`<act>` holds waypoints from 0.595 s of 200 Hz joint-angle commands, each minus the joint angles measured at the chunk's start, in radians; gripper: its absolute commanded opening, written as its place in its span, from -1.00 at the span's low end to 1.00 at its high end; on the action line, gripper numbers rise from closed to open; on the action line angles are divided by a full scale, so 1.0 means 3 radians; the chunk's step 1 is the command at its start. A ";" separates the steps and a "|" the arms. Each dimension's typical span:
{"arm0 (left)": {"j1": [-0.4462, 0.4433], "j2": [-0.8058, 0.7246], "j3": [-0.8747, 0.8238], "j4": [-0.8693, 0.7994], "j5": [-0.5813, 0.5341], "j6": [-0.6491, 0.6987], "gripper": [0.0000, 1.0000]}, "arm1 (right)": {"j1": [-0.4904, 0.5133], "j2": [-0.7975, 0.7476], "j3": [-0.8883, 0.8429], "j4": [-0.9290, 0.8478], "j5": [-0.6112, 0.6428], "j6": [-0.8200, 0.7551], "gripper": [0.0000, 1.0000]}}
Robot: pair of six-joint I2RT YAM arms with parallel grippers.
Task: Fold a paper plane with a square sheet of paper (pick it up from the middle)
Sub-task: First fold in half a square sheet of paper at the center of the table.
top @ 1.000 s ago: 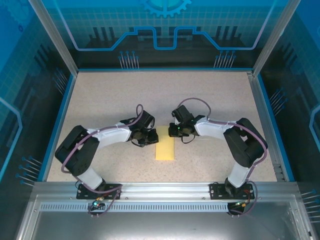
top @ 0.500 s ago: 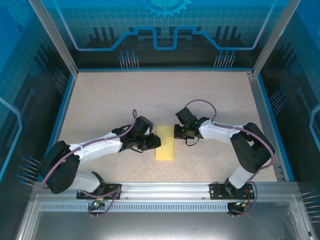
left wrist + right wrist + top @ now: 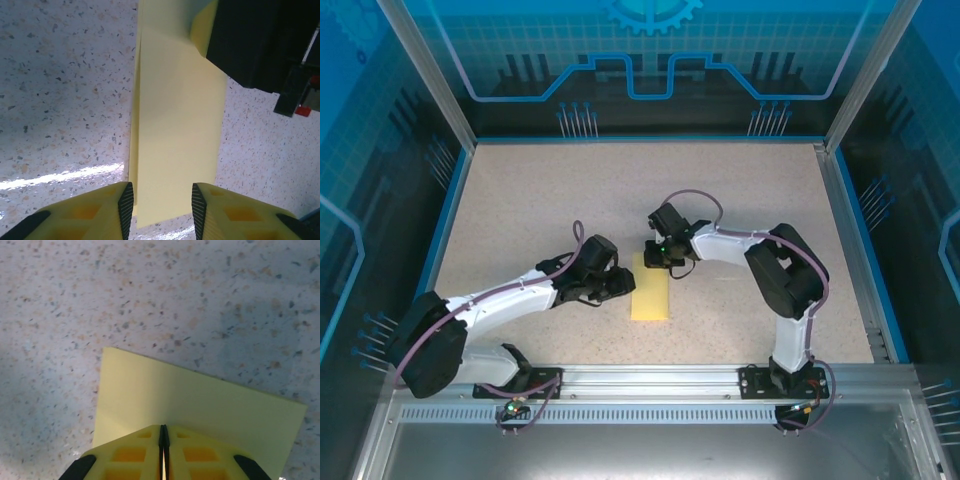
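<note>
The square sheet of paper [image 3: 651, 292], folded to a narrow rectangle, lay flat on the worktop [image 3: 520, 200]. At the sheet's left edge, the left wrist view showed the left hand [image 3: 160, 202] with its fingers parted. At the sheet's far end, the right wrist view showed the right hand [image 3: 163, 435] closed, its contact point hidden.

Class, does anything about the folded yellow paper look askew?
Slightly: in the left wrist view the square sheet of paper shows a sliver of lower layer along its left edge; the folded halves don't quite line up.
</note>
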 commanded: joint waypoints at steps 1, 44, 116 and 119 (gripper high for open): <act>-0.0023 -0.0067 -0.0019 -0.0089 -0.0011 -0.0046 -0.19 | -0.0027 0.0057 0.0102 -0.0317 0.0285 0.0122 -0.77; -0.0158 -0.0039 0.0041 -0.0006 0.0085 -0.0057 -0.19 | -0.0176 -0.0233 -0.0260 -0.0477 0.0691 0.0574 -0.76; -0.0662 0.0426 0.0225 0.0475 0.0184 -0.0254 -0.29 | -0.0372 -0.1240 -0.1197 0.0071 0.0558 0.0797 -0.72; -0.0679 0.0455 0.0236 0.0503 0.0190 -0.0264 -0.30 | -0.0380 -0.1287 -0.1240 0.0154 0.0500 0.0760 -0.72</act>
